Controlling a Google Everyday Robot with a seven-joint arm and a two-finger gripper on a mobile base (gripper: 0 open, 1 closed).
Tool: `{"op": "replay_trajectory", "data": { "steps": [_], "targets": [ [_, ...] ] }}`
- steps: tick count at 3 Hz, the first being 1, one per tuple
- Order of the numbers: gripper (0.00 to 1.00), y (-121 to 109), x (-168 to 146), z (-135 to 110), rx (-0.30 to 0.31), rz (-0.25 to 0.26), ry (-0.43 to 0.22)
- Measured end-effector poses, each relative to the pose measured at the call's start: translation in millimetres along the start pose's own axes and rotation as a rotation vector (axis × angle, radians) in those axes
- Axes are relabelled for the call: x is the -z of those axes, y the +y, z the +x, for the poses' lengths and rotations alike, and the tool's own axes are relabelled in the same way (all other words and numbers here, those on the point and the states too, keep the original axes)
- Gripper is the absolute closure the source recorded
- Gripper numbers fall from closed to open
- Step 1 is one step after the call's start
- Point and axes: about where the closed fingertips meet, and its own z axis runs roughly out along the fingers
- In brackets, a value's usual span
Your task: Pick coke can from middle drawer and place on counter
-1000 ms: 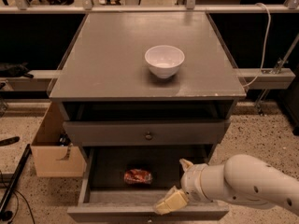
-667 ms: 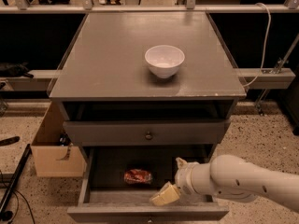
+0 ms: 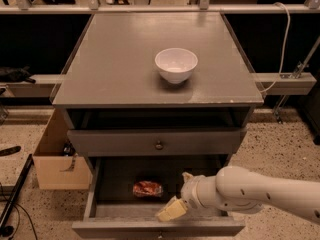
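The coke can [image 3: 148, 188] lies on its side on the dark floor of the open middle drawer [image 3: 92, 196], left of centre. My gripper [image 3: 179, 194] is inside the drawer just right of the can, not touching it. It is open and empty, with one pale finger [image 3: 170, 210] low near the drawer's front and the other further back. The white arm [image 3: 260, 194] comes in from the right. The counter [image 3: 115, 69] is the cabinet's grey top.
A white bowl [image 3: 176, 65] stands on the counter right of centre. A closed drawer front with a round knob [image 3: 159, 145] sits above the open drawer. A cardboard box [image 3: 55, 159] is on the floor to the left. A rail and cable run at right.
My gripper and arm have moved left inside the drawer, closer to the can. The can and bowl have not moved.
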Motion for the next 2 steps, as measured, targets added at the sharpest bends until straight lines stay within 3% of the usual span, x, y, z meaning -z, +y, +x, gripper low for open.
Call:
{"op": "replay_trajectory", "data": {
  "steps": [2],
  "targets": [
    [0.0, -8, -62, 21, -0.02, -0.068, 0.05]
  ]
}}
